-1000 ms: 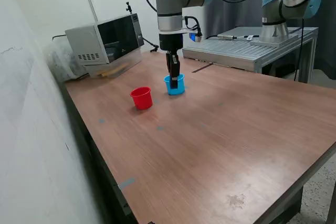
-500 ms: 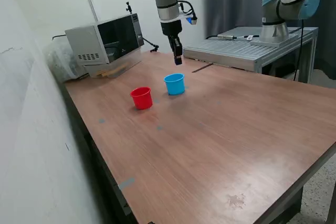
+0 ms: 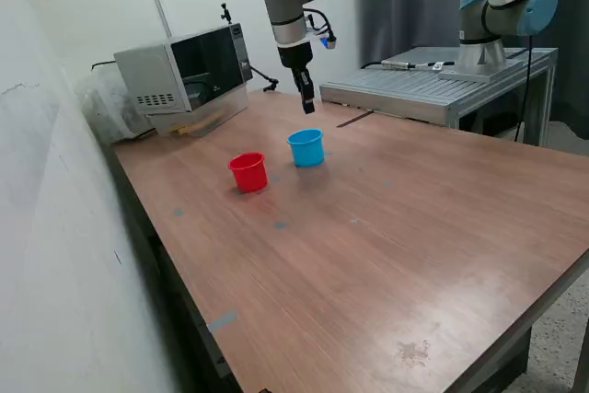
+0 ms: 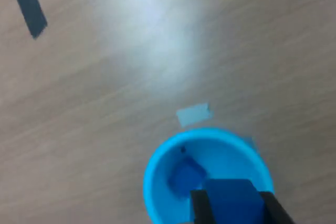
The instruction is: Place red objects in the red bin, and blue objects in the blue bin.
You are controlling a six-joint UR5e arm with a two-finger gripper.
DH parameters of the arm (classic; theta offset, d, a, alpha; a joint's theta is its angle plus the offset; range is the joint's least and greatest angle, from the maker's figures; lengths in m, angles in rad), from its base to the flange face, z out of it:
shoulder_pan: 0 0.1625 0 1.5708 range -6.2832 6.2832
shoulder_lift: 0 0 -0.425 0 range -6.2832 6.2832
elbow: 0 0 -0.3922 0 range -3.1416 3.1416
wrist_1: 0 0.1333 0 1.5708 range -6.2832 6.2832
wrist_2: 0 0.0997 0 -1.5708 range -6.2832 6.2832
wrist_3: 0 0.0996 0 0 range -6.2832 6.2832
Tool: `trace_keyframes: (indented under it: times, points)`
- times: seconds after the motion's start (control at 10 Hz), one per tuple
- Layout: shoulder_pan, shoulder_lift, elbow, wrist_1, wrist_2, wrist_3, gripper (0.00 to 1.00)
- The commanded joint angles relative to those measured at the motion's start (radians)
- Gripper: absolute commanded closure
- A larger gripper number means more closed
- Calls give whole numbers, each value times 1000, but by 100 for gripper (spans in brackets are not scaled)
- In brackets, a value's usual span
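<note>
Blue cube (image 4: 185, 178) in blue bin (image 4: 157, 174), 2nd maybe behind fingers (image 4: 198, 207).

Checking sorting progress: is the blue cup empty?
No: the wrist view shows a dark blue cube lying inside the blue cup, seen past the gripper.

I work in a robotics lab: my claw (image 3: 308, 104) hangs over a long wooden bench (image 3: 414, 255) set against a bare white wall (image 3: 55, 227), a second robot arm (image 3: 502, 6) stands off to one side on a grooved metal table (image 3: 433, 89), and a microwave-like box (image 3: 184, 66) with trailing cables sits on the bench nearby
</note>
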Motion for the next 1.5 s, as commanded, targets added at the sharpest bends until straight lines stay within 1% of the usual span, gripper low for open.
trace_keyframes:
  times: [0.0, 0.2, 0.3, 0.5, 0.7, 0.8, 0.9, 1.0, 1.1, 1.2, 1.3, 1.4]
  points:
    - [-19, 39, 7, -79, 3, -14, 100]
    - [-49, 77, 0, -88, 3, -15, 100]
    - [-50, 77, 0, -87, 3, -15, 0]
    - [-45, 79, 0, -84, 8, -52, 0]
    - [-31, 68, -1, -65, 8, -52, 0]
    - [-8, 18, -4, -4, 38, -53, 0]
    - [19, -24, -7, 51, 90, -55, 0]
    - [48, -60, -4, 109, 109, -52, 0]
    - [91, -105, -1, 175, 109, -52, 0]
    - [107, -155, 9, 194, 109, -55, 0]
    - [136, -183, 49, 221, 111, -53, 0]
    - [180, -241, 107, 266, 111, -46, 0]
